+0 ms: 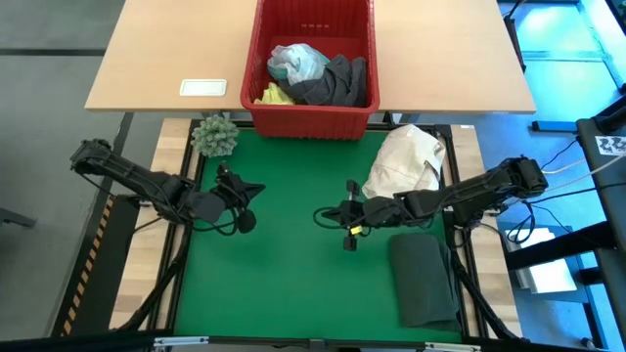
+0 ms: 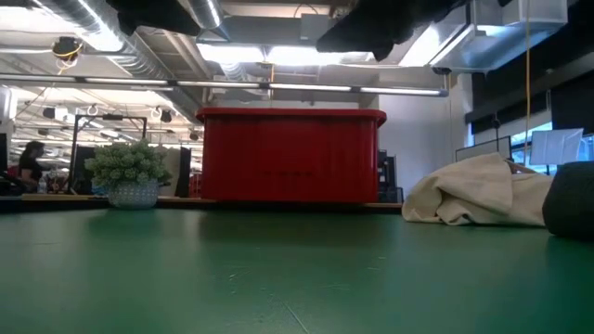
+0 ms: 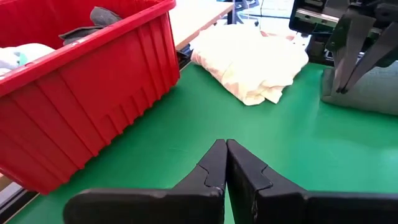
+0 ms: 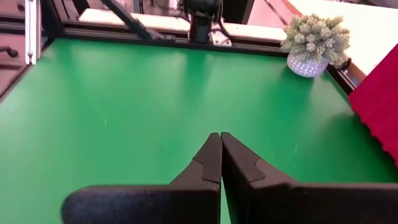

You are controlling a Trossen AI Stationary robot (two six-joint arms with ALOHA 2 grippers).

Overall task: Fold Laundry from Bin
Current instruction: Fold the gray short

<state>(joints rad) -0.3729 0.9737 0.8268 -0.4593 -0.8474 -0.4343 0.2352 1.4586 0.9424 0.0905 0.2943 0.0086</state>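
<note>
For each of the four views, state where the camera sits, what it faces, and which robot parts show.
High: overhead, facing down; both arms, red bin.
Low: table height, facing bin; arms overhead.
Left wrist: faces bin, cream bundle; shut left gripper.
Right wrist: faces plant; shut right gripper.
Shared: the bin.

Bright white ceiling lights (image 2: 278, 56) shine down in the low view and glare a bit, the green mat (image 1: 293, 274) looks evenly lit with only soft small shadows under the arms, and the mat close to the low camera looks blurry.
</note>
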